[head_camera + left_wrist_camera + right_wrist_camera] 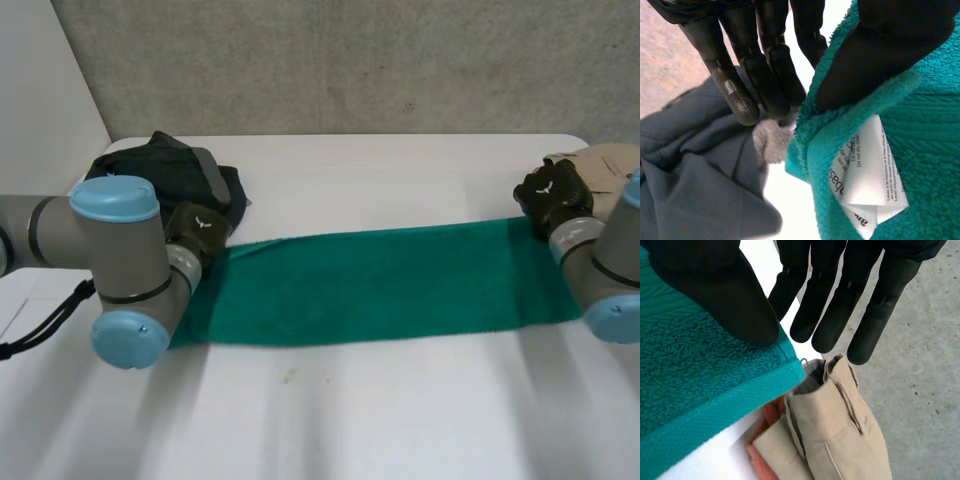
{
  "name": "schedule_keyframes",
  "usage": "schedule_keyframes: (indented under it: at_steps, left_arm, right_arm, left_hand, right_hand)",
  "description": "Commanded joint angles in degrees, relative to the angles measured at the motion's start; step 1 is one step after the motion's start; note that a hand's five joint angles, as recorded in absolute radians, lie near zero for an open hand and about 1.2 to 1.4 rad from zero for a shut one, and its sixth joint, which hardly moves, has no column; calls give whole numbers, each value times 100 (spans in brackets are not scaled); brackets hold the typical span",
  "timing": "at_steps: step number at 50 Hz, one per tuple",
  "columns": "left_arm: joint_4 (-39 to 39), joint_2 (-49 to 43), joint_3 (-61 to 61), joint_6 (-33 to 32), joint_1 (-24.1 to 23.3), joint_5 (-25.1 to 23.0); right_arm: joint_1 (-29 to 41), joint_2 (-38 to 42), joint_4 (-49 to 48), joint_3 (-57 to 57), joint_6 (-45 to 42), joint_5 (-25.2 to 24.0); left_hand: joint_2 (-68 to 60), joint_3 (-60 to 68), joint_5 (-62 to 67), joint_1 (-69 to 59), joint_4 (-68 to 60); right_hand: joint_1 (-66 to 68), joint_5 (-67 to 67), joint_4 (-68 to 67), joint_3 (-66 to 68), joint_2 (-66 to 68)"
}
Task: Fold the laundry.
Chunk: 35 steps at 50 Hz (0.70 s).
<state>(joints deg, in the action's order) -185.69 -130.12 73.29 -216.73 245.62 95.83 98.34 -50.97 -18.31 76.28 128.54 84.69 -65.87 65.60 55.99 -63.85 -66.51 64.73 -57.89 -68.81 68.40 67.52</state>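
A green towel [380, 285] lies stretched in a long strip across the white table [400, 410]. My left hand [197, 232] is at its far left corner. In the left wrist view the thumb [890, 45] presses on the green towel [930, 125] just above a white care label [865, 165], and the straight fingers [740, 95] reach down behind the edge, pinching the corner. My right hand [553, 195] is at the far right corner. There the thumb [725, 295] sits on the green towel [690, 385] near its hem, against straight fingers [835, 315].
A dark grey garment [170, 170] is heaped at the back left, right beside my left hand's fingers [695, 190]. A folded beige garment [605, 160] lies at the back right, just past the towel's corner [835, 430], with an orange cloth [771, 412] under it.
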Motion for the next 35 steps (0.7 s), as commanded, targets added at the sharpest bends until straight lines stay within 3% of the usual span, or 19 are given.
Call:
schedule_keyframes:
  at_steps: [1, 2, 5, 11, 16, 19, 22, 28, 35]
  left_arm:
    - [-748, -180, -254, 35, -93, -73]
    - [-888, -171, -245, 26, -102, -90]
    - [-986, -119, -236, 61, -137, -108]
    - [-977, 688, 193, 70, -173, -90]
    - [-977, 1515, 940, 96, -146, -108]
    - [-986, 1920, 1520, 123, -138, -178]
    - [-995, 2035, 2065, 123, -94, -599]
    - [-1057, 1807, 2190, 158, 64, -1127]
    - [-1074, 1130, 1847, 158, 117, -1119]
  right_arm:
    - [221, 817, -112, -991, 31, 618]
    - [256, 834, -164, -1070, 83, 810]
    - [282, 704, -200, -1045, 294, 1031]
    - [239, -87, 116, -448, 699, 927]
    - [72, -834, 827, 264, 901, 172]
    - [-393, -1160, 1547, 756, 936, -609]
    - [-745, -1310, 2014, 1082, 954, -1164]
    - [-913, -1301, 2050, 1372, 954, -1473]
    - [-1080, -1284, 1717, 1557, 884, -1526]
  left_hand:
    - [5069, -5042, -5081, 4867, 5132]
    - [5587, -5560, -5599, 5385, 5651]
    - [5587, -5560, -5599, 5385, 5651]
    - [5587, -5560, -5599, 5385, 5651]
    - [5587, -5560, -5599, 5385, 5651]
    - [5587, -5560, -5599, 5385, 5651]
    - [5587, -5560, -5599, 5385, 5651]
    - [5515, -5489, -5527, 5313, 5579]
    - [5347, -5321, -5359, 5145, 5411]
  right_hand:
    - [-5473, 5789, 5881, -5840, -5752]
    - [-5473, 5789, 5881, -5840, -5752]
    - [-5473, 5789, 5881, -5840, -5752]
    - [-5473, 5789, 5881, -5840, -5752]
    - [-5473, 5789, 5881, -5840, -5752]
    - [-5473, 5789, 5881, -5840, -5752]
    - [-5299, 5615, 5707, -5665, -5578]
    - [-4321, 4637, 4729, -4688, -4600]
    - [-3767, 4082, 4175, -4133, -4045]
